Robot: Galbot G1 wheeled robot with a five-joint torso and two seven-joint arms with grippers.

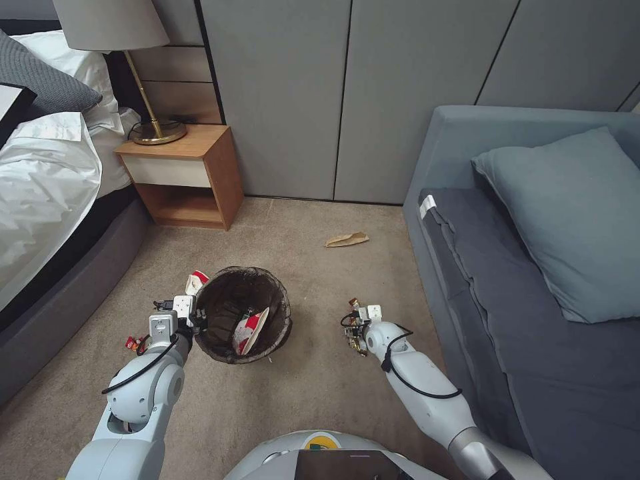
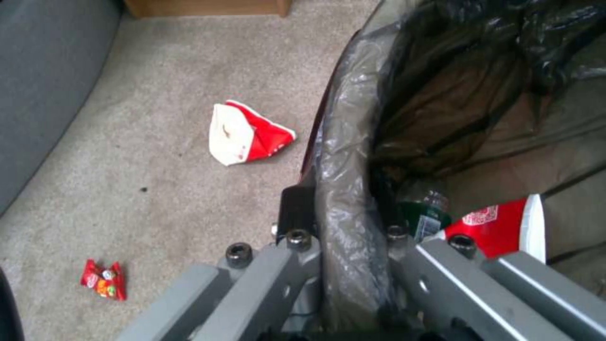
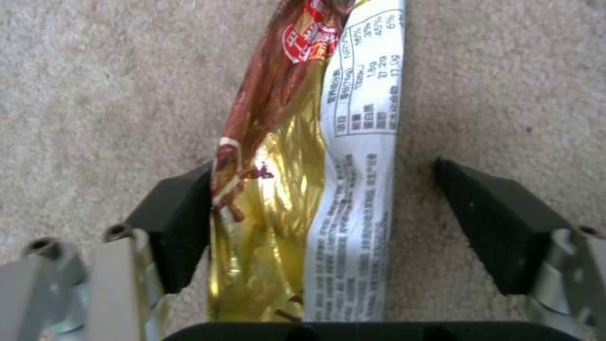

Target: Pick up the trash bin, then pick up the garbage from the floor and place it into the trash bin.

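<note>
Two grippers work: the left gripper [image 1: 195, 319] clamps the trash bin [image 1: 241, 313] rim at lower centre-left; the right gripper [image 3: 322, 208], jaws spread, straddles a snack wrapper [image 3: 303, 189] that could slide free unclamped.

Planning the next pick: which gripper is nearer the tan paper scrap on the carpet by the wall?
Right. The right gripper, with a snack wrapper between its fingers, sits below the tan paper scrap; the left gripper clamps the trash bin rim, farther away.
</note>
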